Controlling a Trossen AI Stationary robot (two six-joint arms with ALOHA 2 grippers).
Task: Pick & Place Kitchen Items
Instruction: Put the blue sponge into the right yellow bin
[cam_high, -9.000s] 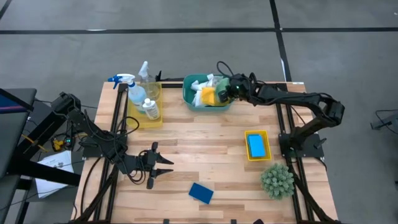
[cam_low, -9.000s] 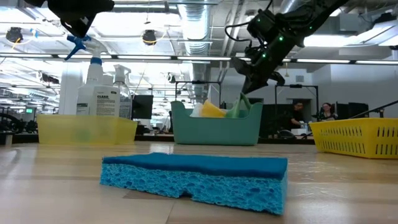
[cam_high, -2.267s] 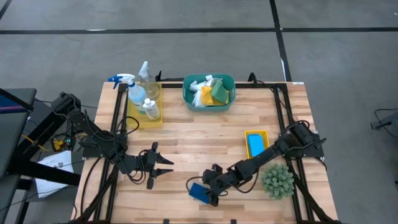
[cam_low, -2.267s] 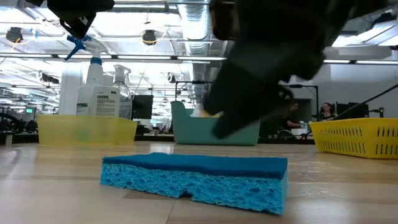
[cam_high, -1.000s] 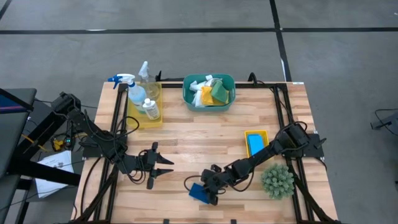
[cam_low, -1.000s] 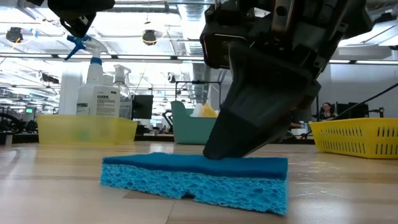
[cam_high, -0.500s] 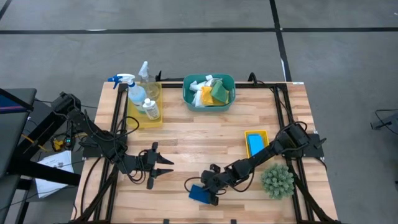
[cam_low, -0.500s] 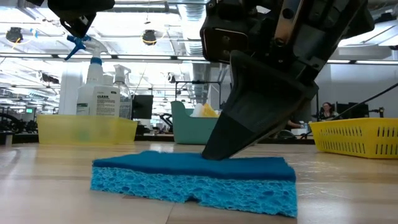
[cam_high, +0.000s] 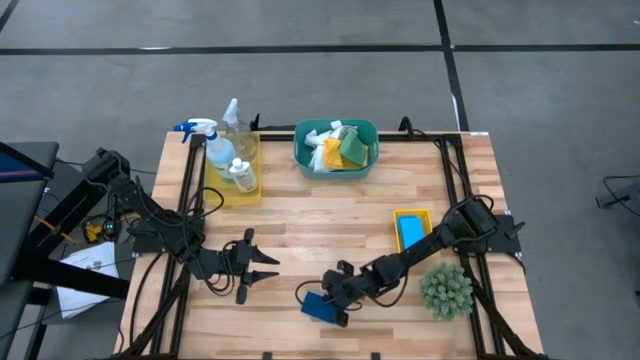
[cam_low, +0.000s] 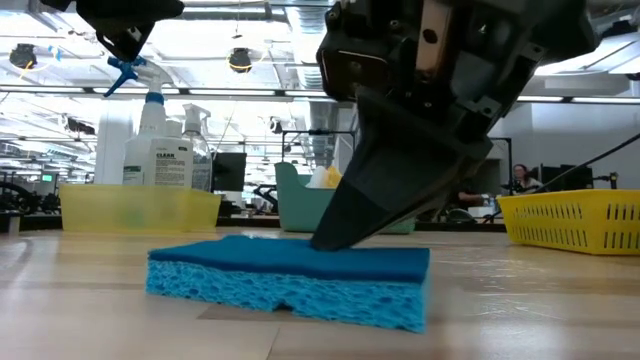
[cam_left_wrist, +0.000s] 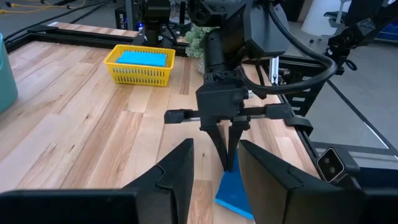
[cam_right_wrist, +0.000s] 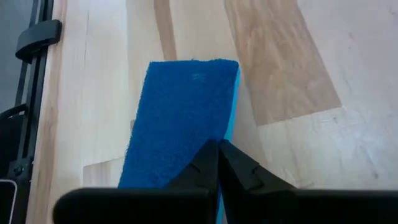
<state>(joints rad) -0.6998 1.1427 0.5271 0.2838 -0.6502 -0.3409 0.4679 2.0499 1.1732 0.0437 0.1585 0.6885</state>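
Sponge (cam_high: 317, 307) on table (cam_high: 300, 240) (front edge)

Dark-blue sponge (cam_right_wrist: 180, 118) (near end under end effector (cam_right_wrist: 219, 149))

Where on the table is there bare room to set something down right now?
The widest free patch is the wood mid-table, bordered by the teal basin, yellow bottle tray, small yellow basket and left gripper. The front edge is crowded: right gripper on the dark-blue sponge, spiky plant beside.

Porous dark-blue sponge (cam_low: 288, 275) (fuzzy matt top); pale wood table (cam_high: 300, 240).
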